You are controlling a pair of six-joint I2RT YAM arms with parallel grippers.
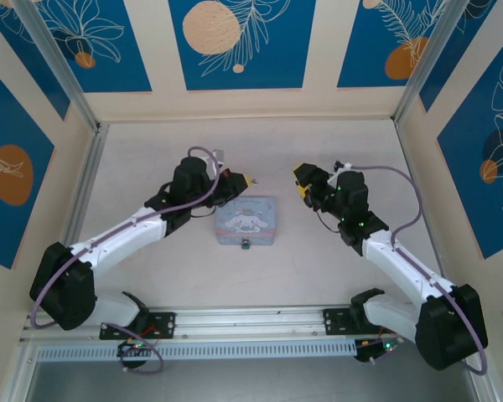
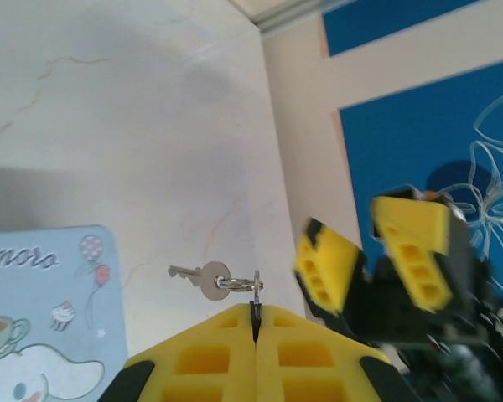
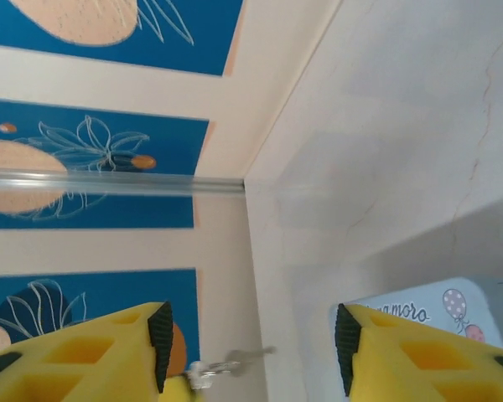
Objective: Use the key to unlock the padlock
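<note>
- Padlock (image 1: 246,244): small and dark, set against the near edge of the pale blue tin (image 1: 247,219), on the base side of both grippers and well apart from each. Cannot tell whether fastened to the tin or only resting against it.
- Key (image 2: 199,276): just ahead of the left gripper (image 2: 254,310), head nearest the fingertips, blade pointing away to the left in the left wrist view.
- Left gripper state: yellow fingers pressed flat together, clamped on a second key, joined by the small ring to the one ahead; no gap along the seam.
- Left gripper position: just past the far edge of the tin, tip aimed toward the right gripper (image 3: 253,343).
- Right gripper state: fingers spread wide, nothing between them.
- Right gripper position: facing the left gripper tip, near but not touching; blurred in the left wrist view.
- Seen through the right gripper's gap: key and ring, close to the left-hand finger.
- Tin relative to the left gripper: below and left of the fingertips, printed lid up.
</note>
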